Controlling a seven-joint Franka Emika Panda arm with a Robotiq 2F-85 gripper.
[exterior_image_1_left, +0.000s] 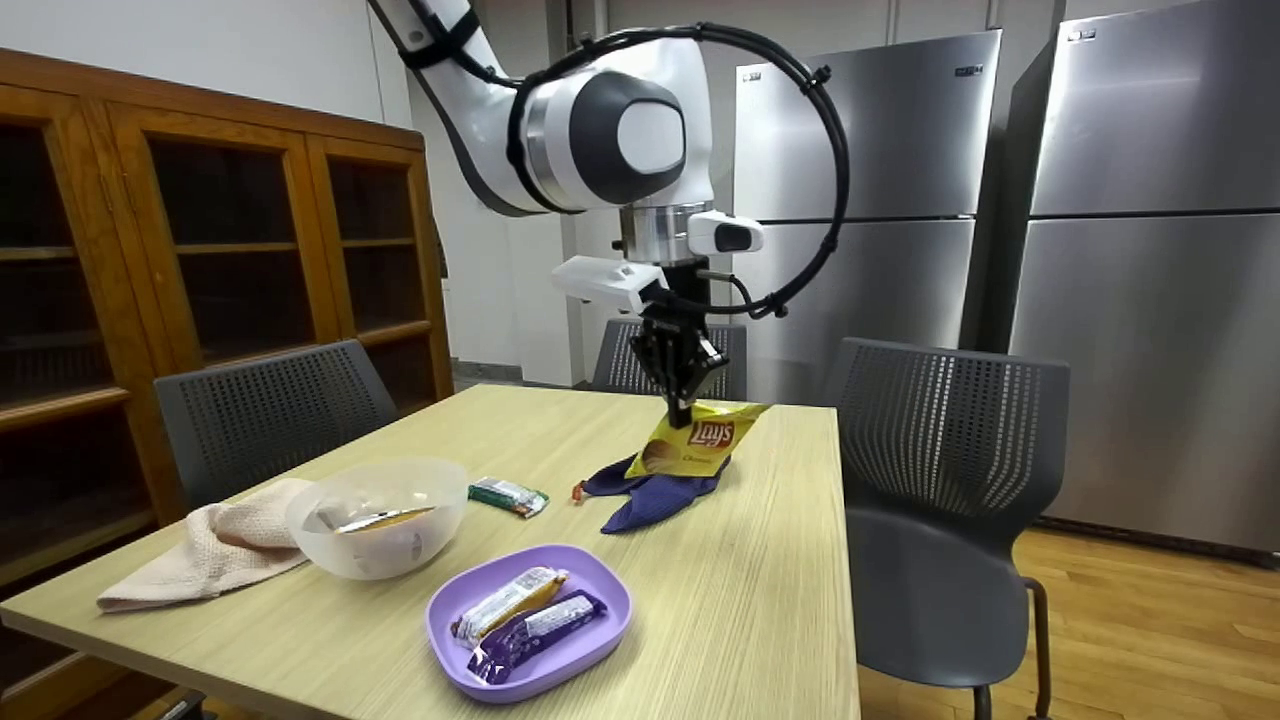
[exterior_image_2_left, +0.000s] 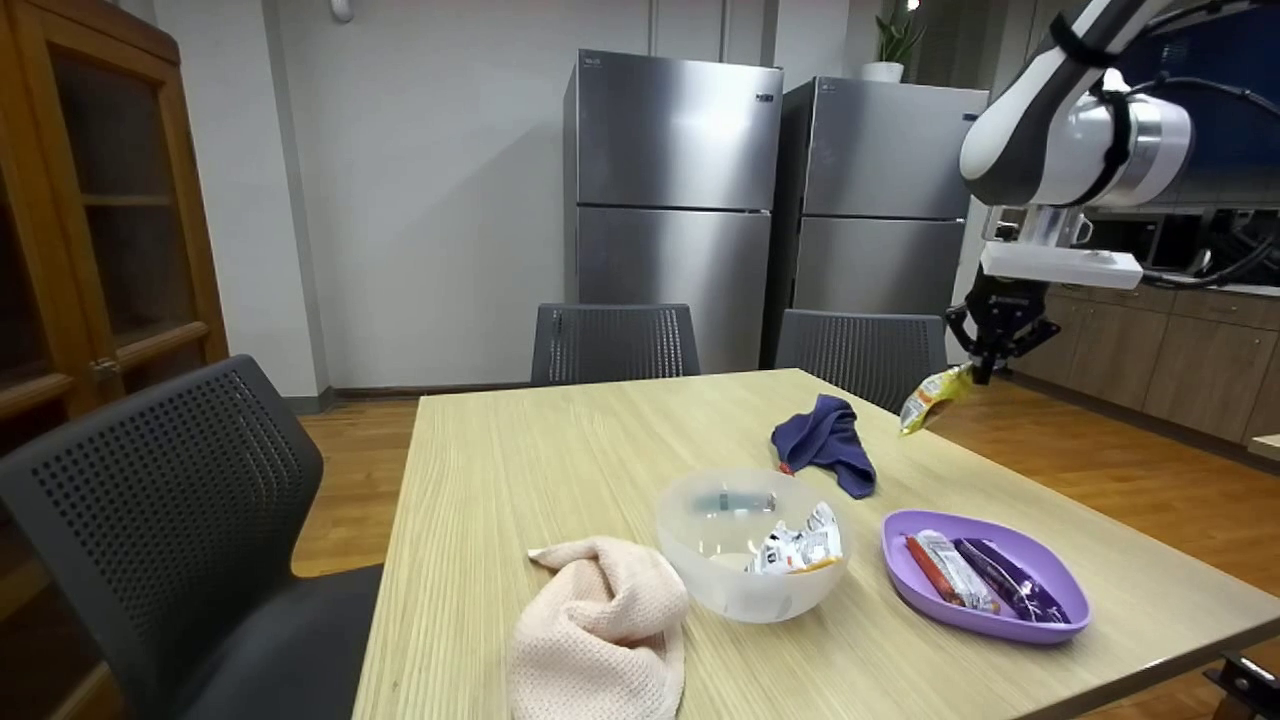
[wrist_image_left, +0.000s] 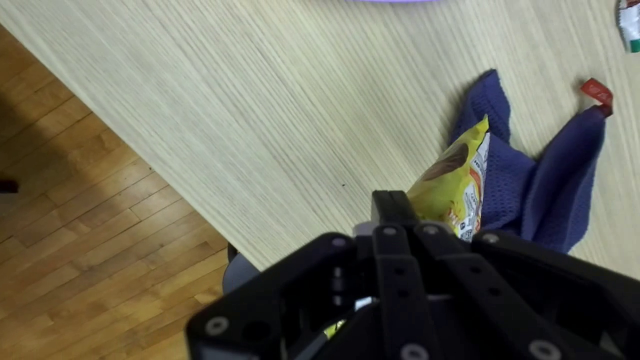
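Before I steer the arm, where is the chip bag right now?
In an exterior view, the chip bag hangs pinched in the claw on the right side, just right of the blue cloth.

Table (exterior_image_2_left: 540, 450): pale, striped wood-grain top | Lying directly on it: rounded purple dish (exterior_image_1_left: 600, 640); near it, a round translucent bowl (exterior_image_1_left: 375, 555); beside the bowl, a crumpled pale-pink towel (exterior_image_2_left: 600, 630) with waffle texture | Also: small green-and-white wrapped bar (exterior_image_1_left: 508, 496) between bowl and rumpled navy cloth (exterior_image_1_left: 655, 505) (a red tag (wrist_image_left: 598, 94) sticks out at one corner)
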